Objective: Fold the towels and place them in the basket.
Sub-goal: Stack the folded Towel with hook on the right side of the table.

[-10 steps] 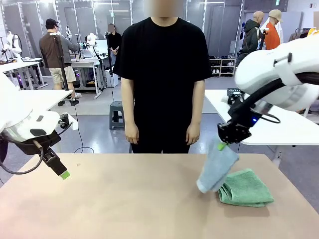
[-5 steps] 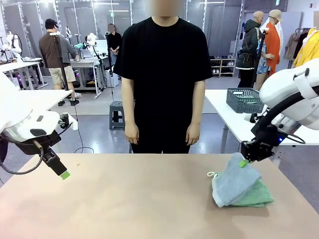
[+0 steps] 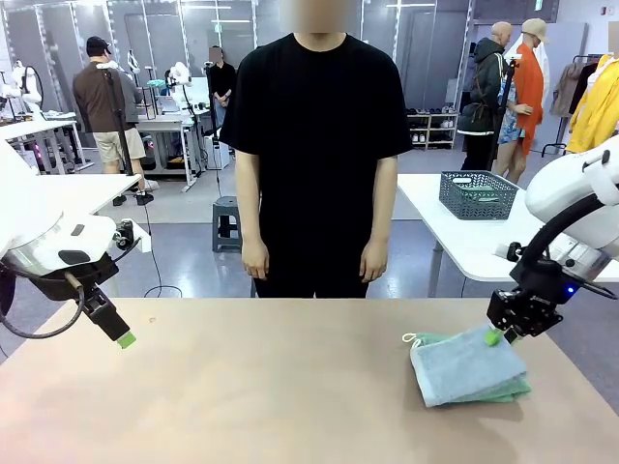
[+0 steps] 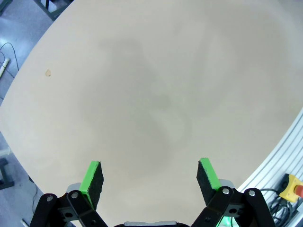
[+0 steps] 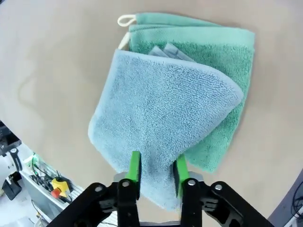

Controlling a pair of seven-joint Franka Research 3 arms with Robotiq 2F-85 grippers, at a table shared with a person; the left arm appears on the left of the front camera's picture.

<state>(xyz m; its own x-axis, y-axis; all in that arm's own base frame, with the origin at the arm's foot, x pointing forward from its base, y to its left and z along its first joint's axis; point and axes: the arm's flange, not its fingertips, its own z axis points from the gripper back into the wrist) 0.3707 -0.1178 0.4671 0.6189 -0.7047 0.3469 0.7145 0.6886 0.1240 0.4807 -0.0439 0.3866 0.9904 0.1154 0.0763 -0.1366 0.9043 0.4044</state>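
The pale blue-grey towel [image 3: 464,365] [image 5: 161,118] lies folded on top of the folded mint green towel [image 3: 511,391] [image 5: 222,61] at the table's right side. A white loop sticks out at their far left corner. My right gripper [image 3: 495,336] [image 5: 157,171] is low at the blue towel's near right corner. Its green pads stand a little apart, open, with the corner lying slack between them. My left gripper [image 3: 124,338] [image 4: 150,177] hovers open over bare table at the far left. The dark grey basket [image 3: 479,193] stands on a white side table behind right.
A person [image 3: 319,145] in black stands at the far edge, hands down at the sides. The tan table [image 3: 251,387] stretches bare between the two arms. The towel stack lies close to the right edge.
My right gripper carried the hanging blue towel to the right and down, laying it flat over the green one. Its jaws then parted. The left arm stayed still.
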